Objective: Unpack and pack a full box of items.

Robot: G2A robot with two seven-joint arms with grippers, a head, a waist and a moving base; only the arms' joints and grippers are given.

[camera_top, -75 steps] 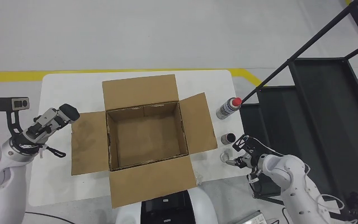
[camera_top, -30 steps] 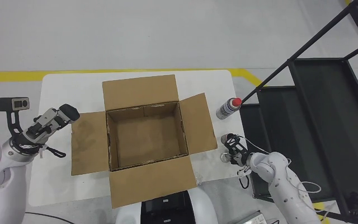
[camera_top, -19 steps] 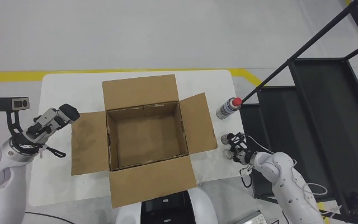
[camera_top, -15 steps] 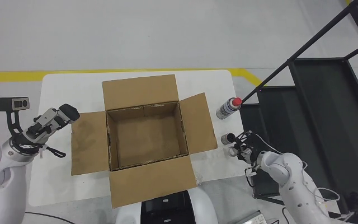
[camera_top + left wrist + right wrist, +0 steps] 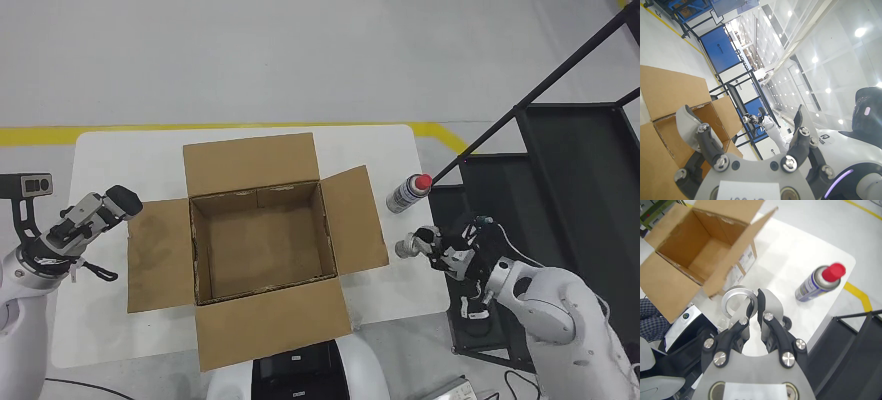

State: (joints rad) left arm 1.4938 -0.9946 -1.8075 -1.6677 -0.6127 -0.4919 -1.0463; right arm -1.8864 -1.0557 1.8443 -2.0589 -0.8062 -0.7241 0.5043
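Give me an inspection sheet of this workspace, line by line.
Surface: white table, with the box in the middle.
Job's things: cardboard box, all four flaps open, nothing inside; spray can with a red cap, upright, beside the box's right flap; silver-rimmed container, near the table's right edge, held by its rim.
Clutter: a scrap of clear plastic at the table's front edge, by the box.
Grippers: left gripper open, holding nothing, at the table's left edge; right gripper shut on the container's rim.
Cables: thin black leads at the left arm's wrist.
Surroundings: black metal rack right of the table; yellow floor line behind it.
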